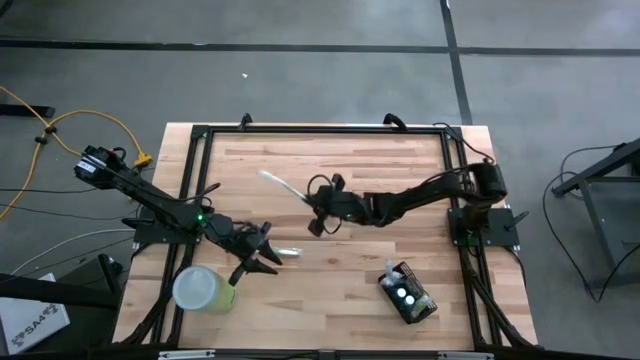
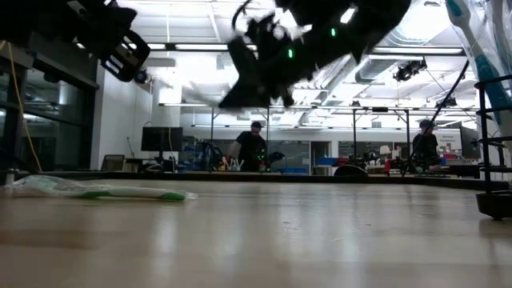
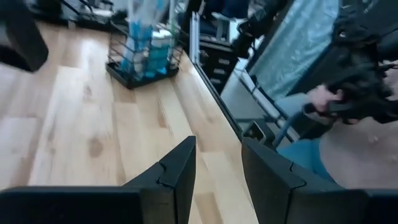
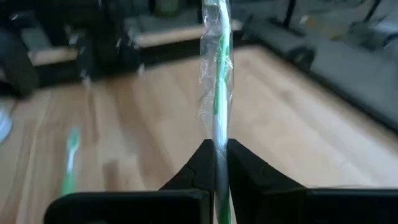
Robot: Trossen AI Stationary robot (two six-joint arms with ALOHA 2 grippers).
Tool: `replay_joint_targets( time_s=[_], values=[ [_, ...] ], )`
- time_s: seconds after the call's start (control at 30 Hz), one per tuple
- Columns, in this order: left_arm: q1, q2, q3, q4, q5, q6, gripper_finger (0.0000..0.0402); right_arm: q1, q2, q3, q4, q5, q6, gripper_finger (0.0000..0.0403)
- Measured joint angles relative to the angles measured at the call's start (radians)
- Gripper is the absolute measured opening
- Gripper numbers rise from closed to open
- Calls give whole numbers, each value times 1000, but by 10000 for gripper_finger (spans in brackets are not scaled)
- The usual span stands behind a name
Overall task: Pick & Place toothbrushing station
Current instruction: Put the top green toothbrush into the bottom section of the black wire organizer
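My right gripper (image 4: 216,163) clenched on a wrapped toothbrush (image 4: 215,74) above mid-bench (image 1: 330,280), my left gripper (image 1: 262,250) released, fingers apart, near the green cup (image 1: 203,289), toothbrushing station (image 1: 408,295) well apart.

Right gripper (image 4: 214,163) raised at table centre, fingers clamped; left gripper (image 1: 262,250) at 8 o'clock, fingers parted.

Sitting on the table (image 1: 340,290): one wrapped toothbrush (image 1: 283,187) (image 1: 285,252), one holder (image 1: 408,294) at five o'clock, one cup (image 1: 203,289) at seven o'clock.
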Motion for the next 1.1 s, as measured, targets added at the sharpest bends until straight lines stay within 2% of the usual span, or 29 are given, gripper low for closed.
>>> replay_joint_targets(
  time_s=[0.23,0.37,0.77,1.1],
  values=[
    [1,0,0,52,-130,15,126,58,-131,-1,1,119,-105,15],
    [1,0,0,115,-164,67,126,115,-185,-1,5,129,-141,15],
    [1,0,0,276,-168,216,126,302,-212,0,31,162,-145,15],
    [1,0,0,365,-130,232,126,384,-212,0,33,161,-115,15]
  ],
)
